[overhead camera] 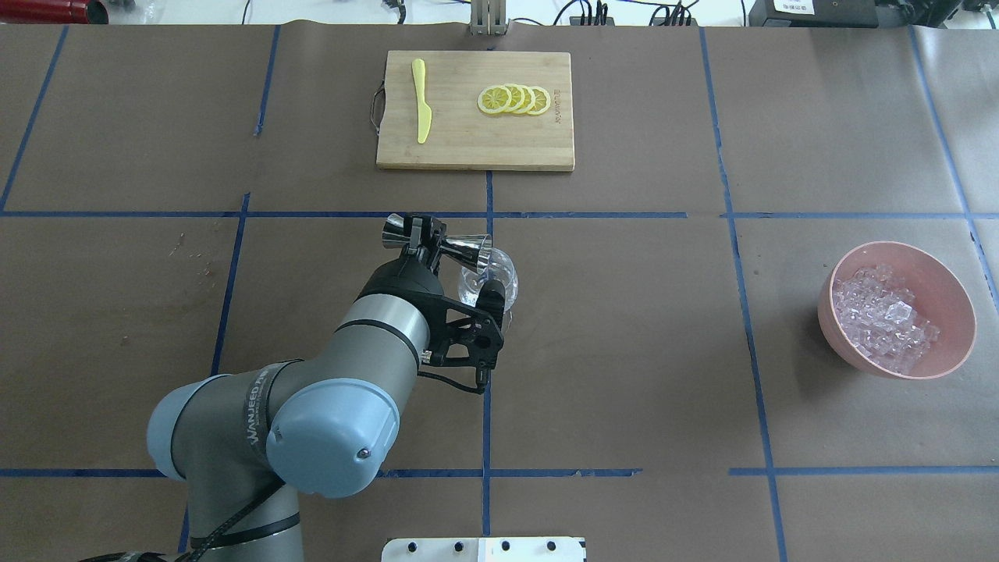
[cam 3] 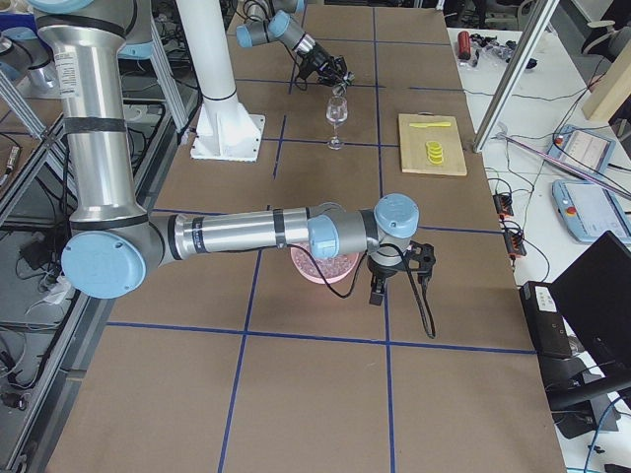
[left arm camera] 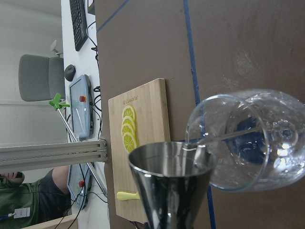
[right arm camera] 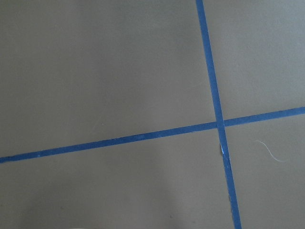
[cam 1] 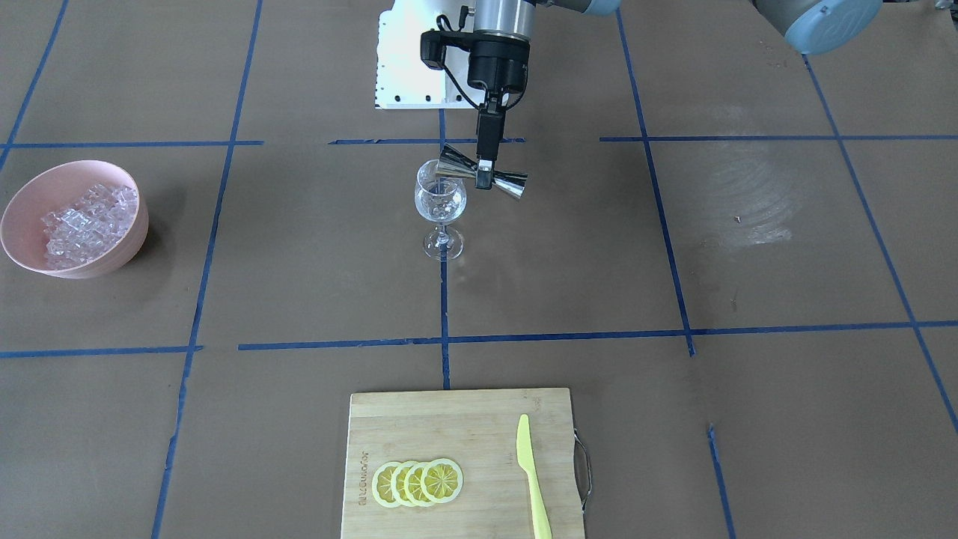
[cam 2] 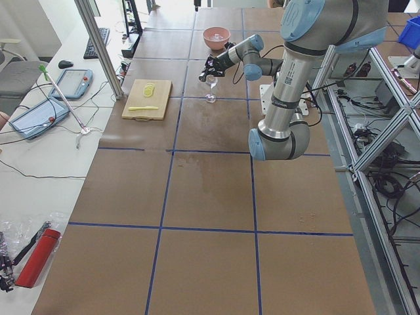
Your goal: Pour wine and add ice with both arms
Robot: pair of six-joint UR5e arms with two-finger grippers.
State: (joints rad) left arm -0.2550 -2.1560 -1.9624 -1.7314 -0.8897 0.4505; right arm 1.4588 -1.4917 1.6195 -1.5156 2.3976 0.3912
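The left gripper's fingers were clenched on the jigger, its long axis level and its mouth at the wine glass rim. The ice lay in the pink bowl near the right gripper; I cannot tell whether that gripper was closed.

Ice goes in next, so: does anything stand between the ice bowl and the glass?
No: bare table lies between ice and glass. Only the left gripper's jigger tips over the rim, from the far side.
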